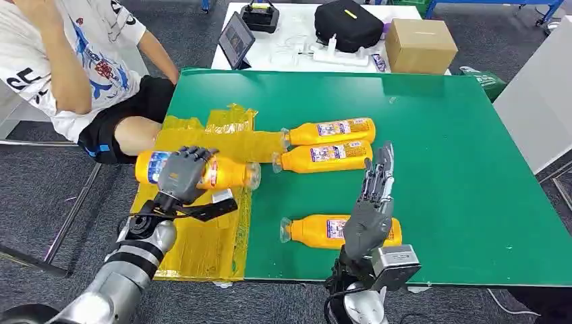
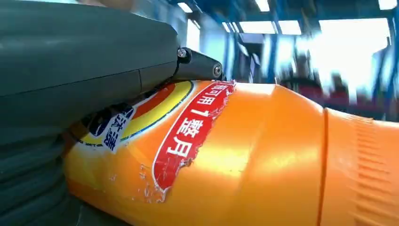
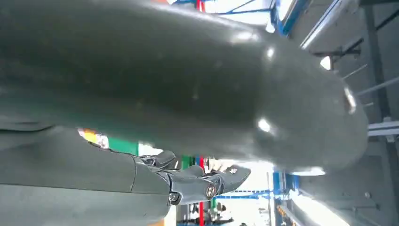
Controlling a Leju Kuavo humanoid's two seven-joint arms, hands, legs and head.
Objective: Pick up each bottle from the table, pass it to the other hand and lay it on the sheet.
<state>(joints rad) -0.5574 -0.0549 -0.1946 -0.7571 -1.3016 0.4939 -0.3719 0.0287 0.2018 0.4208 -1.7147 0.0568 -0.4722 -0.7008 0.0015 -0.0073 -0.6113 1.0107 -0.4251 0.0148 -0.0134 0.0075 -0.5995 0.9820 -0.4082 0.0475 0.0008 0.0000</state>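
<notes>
The left hand [image 1: 181,174] wraps its fingers around an orange bottle [image 1: 229,173], holding it over the yellow sheet [image 1: 202,250]. The bottle lies sideways, long axis running across the robot's front, clear cap end poking out toward the right hand's side. Up close in the left wrist view, the held bottle [image 2: 244,160] shows a torn red label.

The right hand [image 1: 373,206] is empty, fingers stretched straight and apart, pointing away from the robot. Right beneath its palm lies another orange bottle [image 1: 311,230] on the green table [image 1: 472,169], cap toward the left hand. To the left of its fingers lie two more bottles [image 1: 327,144], side by side, caps the same way.
</notes>
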